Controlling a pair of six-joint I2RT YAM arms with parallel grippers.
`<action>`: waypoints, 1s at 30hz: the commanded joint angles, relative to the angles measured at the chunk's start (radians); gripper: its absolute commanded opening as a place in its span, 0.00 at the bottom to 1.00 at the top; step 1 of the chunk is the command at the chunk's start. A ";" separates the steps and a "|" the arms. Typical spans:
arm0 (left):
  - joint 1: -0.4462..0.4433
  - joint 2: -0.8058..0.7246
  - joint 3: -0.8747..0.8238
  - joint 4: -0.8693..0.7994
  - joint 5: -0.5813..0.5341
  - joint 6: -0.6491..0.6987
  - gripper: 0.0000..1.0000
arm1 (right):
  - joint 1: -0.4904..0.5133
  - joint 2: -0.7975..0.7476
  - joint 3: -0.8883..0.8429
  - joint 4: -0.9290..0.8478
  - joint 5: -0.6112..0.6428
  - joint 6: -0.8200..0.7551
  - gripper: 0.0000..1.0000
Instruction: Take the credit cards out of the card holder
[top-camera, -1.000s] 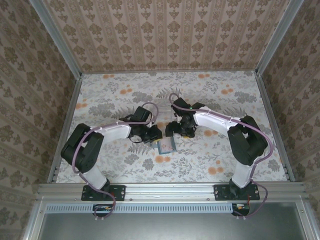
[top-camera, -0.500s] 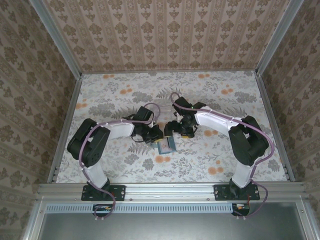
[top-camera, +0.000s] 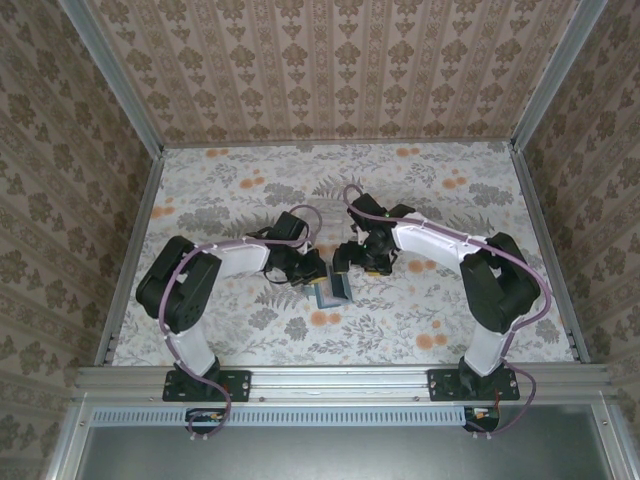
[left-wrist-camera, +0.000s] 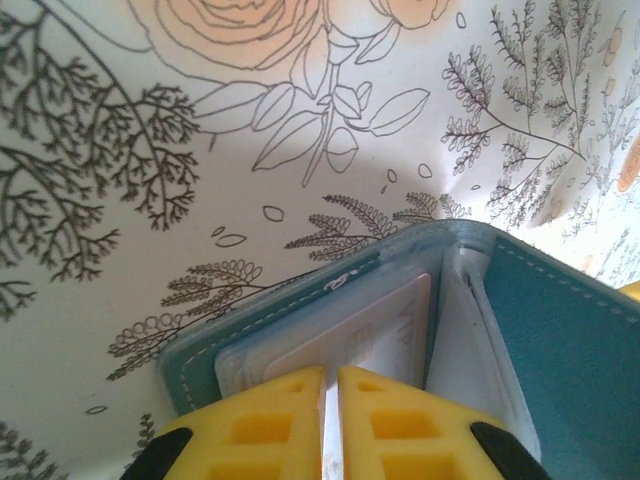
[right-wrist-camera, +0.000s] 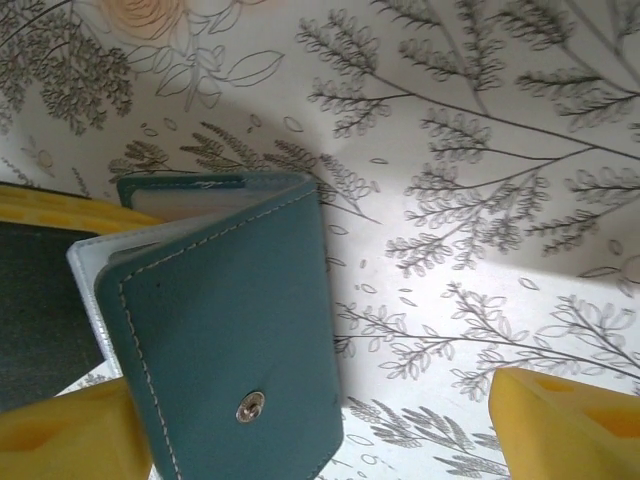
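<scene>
The teal card holder (top-camera: 335, 291) lies half open on the flowered table between both grippers. In the left wrist view its lower panel (left-wrist-camera: 200, 370) holds a pale credit card (left-wrist-camera: 360, 335) in a clear pocket, and the other panel (left-wrist-camera: 540, 330) stands up at the right. My left gripper (left-wrist-camera: 331, 372) is shut at the holder's far edge, with a thin pale sliver between its yellow fingers. My right gripper (right-wrist-camera: 305, 400) is open wide, and the raised teal panel (right-wrist-camera: 230, 340) with its metal snap (right-wrist-camera: 250, 406) stands between its fingers, close to the left one (right-wrist-camera: 60, 435).
The flowered tablecloth (top-camera: 420, 320) is bare around the holder. Patterned walls with metal rails (top-camera: 135, 250) close in the left, right and far sides. Both arms reach inward, and their wrists (top-camera: 300, 262) sit close together over the table's middle.
The holder's upper panel has lifted from flat to standing. The right gripper has stayed in place. The left arm's elbow swung right early on, and its gripper stayed at the holder.
</scene>
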 joint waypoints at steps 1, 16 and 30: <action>0.004 -0.051 0.019 -0.106 -0.055 0.048 0.15 | -0.015 -0.049 -0.018 -0.061 0.062 -0.031 0.84; -0.013 -0.147 0.083 -0.271 -0.168 0.097 0.18 | -0.037 -0.052 -0.080 0.023 -0.033 -0.005 0.24; -0.066 -0.075 0.102 -0.272 -0.208 0.093 0.18 | -0.040 -0.053 -0.197 0.335 -0.187 0.222 0.10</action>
